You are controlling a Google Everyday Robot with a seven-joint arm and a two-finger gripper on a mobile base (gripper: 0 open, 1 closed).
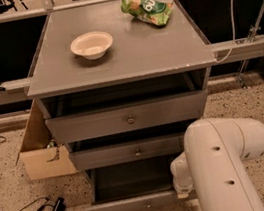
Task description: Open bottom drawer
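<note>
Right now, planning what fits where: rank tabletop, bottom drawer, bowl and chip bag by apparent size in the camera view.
1. tabletop
2. bottom drawer, open, the gripper at its right end
3. chip bag and bowl look alike; the bag lies farther back, so unranked.

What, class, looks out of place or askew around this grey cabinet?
All three drawers stand ajar, the bottom drawer furthest out; nothing looks spilled or broken. The claw is hidden behind the white arm at that drawer's right end.

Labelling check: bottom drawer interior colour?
Dark grey inside bottom drawer, camera view; gripper hidden behind arm beside it.
</note>
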